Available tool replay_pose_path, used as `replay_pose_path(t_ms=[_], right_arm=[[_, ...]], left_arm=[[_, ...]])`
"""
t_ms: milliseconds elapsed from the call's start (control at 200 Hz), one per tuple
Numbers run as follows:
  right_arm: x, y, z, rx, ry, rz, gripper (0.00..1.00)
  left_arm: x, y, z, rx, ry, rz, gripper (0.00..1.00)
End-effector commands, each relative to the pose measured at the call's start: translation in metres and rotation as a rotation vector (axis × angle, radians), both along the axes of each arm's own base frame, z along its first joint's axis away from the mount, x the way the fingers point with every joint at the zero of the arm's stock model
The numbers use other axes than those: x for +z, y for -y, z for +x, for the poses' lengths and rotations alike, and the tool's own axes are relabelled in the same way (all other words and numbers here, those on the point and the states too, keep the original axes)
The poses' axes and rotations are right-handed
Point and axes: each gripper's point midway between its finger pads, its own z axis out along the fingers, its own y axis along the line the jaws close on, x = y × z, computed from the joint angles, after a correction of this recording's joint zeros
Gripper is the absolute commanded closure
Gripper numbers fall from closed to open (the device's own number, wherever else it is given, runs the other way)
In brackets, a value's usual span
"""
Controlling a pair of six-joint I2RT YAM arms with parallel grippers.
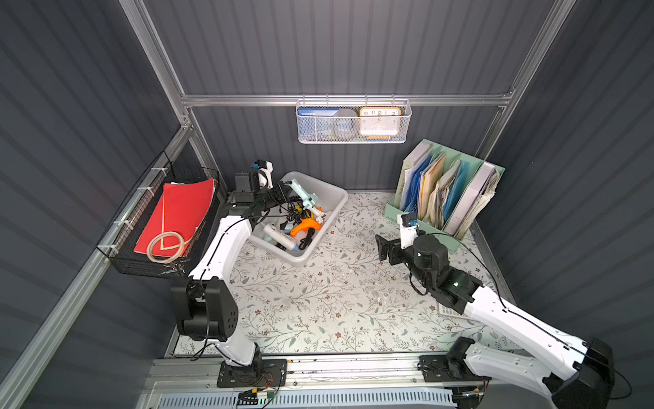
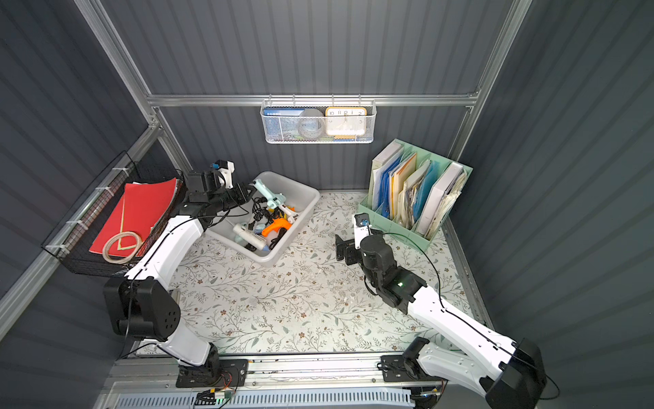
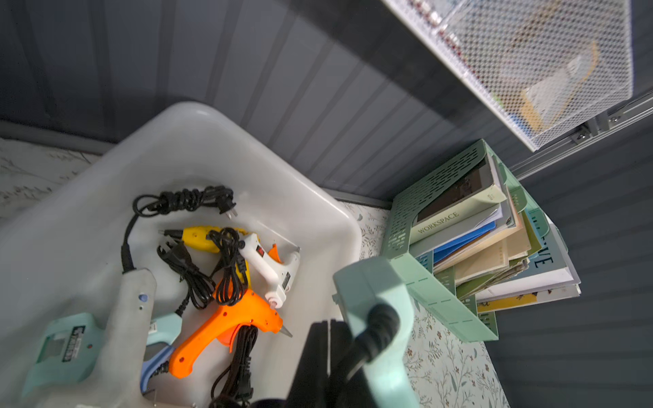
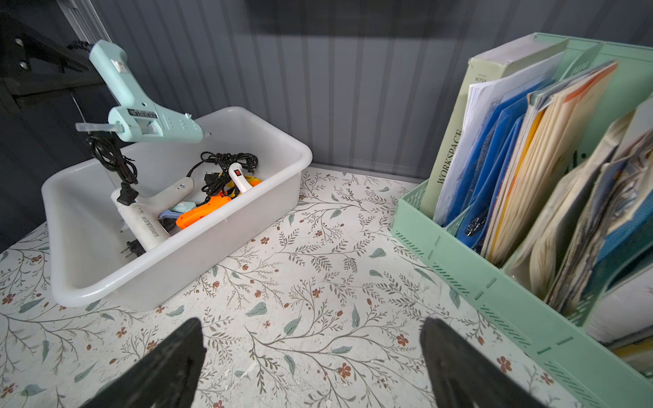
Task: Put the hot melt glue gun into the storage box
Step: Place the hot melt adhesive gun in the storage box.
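One mint-green hot melt glue gun point(image 4: 141, 116) hangs over the storage box point(image 4: 212, 258) — the left fingers point(image 3: 314, 353) pinched tight at its corded handle end. Its handle slants up toward that grip; the barrel lies roughly level, nozzle toward the file organiser point(image 4: 459, 254). Above the desk point(image 4: 318, 282) the right fingers point(image 4: 169, 360) stand spread wide.

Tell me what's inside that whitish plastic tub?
The whitish plastic tub holds an orange glue gun, a white glue gun, a yellow glue gun, a pale grey glue gun and black cords. Anything beneath them is covered.
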Motion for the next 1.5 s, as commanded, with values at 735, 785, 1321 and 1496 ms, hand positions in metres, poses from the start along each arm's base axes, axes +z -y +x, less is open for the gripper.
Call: replay_pose_path(t_ms=[735, 785, 1321, 1496], right_arm=[[0.006, -0.002, 0.005, -0.019, -0.011, 0.013, 0.01], [0.006, -0.002, 0.005, -0.019, -0.012, 0.012, 0.01], [0.005, -0.005, 0.008, -0.018, -0.018, 0.007, 0.01], [0.005, -0.004, 0.007, -0.020, -0.017, 0.007, 0.01]], left_arm=[[-0.125, 0.002, 0.016, -0.192, -0.200, 0.137, 1.00], [-0.129, -0.002, 0.016, -0.185, -0.215, 0.152, 1.00], [-0.166, -0.054, 0.020, -0.058, -0.368, 0.326, 0.73], [-0.171, -0.071, 0.020, -0.001, -0.394, 0.383, 0.73]])
